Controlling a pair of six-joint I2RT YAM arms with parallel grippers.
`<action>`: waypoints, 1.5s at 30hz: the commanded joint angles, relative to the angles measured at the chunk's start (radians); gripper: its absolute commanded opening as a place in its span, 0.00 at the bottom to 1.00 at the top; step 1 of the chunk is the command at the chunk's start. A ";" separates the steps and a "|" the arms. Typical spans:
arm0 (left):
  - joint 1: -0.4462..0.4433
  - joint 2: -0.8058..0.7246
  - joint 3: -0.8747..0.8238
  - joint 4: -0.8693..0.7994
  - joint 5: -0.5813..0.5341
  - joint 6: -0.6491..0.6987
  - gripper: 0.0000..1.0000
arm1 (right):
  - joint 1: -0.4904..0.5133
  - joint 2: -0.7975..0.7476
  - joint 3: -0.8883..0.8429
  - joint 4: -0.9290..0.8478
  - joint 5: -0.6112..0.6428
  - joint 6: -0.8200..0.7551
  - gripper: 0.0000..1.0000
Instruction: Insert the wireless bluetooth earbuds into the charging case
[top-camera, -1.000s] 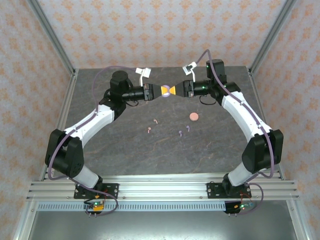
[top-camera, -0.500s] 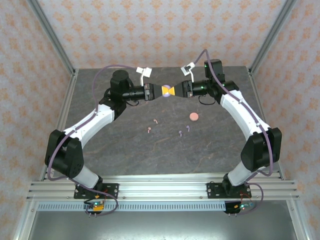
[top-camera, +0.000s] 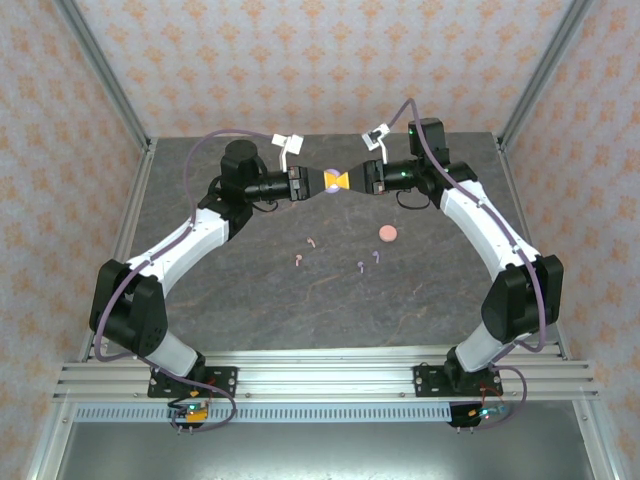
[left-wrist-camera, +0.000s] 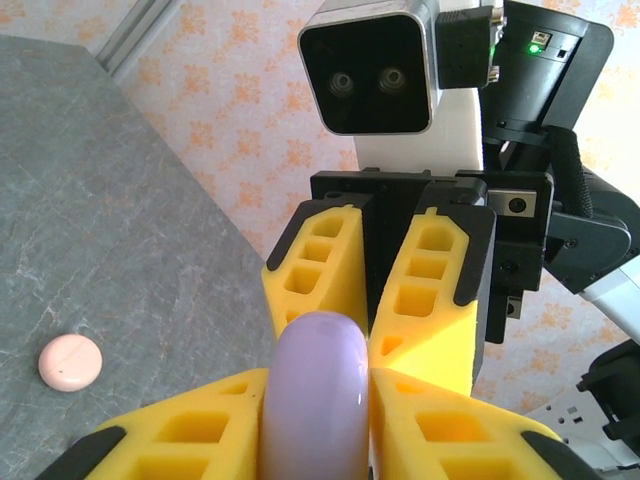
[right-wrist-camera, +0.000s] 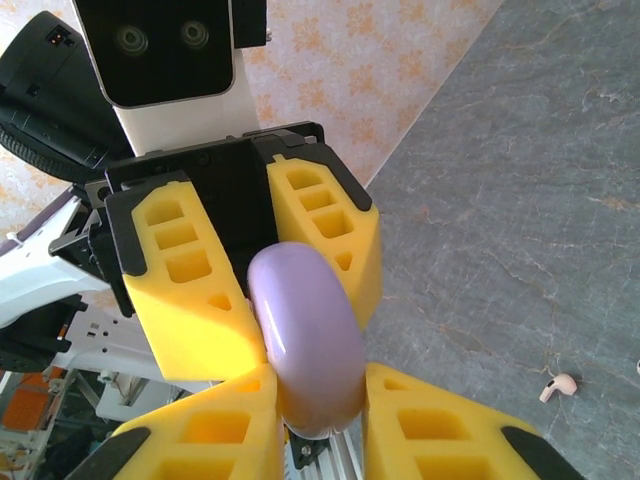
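I hold the lilac charging case (top-camera: 332, 178) aloft at twelve o'clock, left tool (top-camera: 326, 181) and right tool (top-camera: 347, 181) both clamped on it, likely to open it; the earbuds (top-camera: 312, 241) lie on the tabletop (top-camera: 250, 300) toward six.

No text, brand, number or sign is legible: the camera housing (left-wrist-camera: 368, 65) at 12 o'clock, lilac charging case (left-wrist-camera: 320, 400) and desk (left-wrist-camera: 90, 200) appear unmarked.
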 joint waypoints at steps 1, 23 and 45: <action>-0.022 -0.047 0.023 -0.021 0.001 0.039 0.32 | -0.003 -0.030 -0.009 0.076 0.035 0.035 0.23; -0.018 -0.054 0.008 -0.059 -0.054 0.056 0.22 | -0.018 -0.036 -0.018 0.100 0.038 0.075 0.23; -0.030 -0.049 0.084 -0.270 0.050 0.223 0.12 | 0.010 0.018 0.126 -0.205 0.001 -0.158 0.44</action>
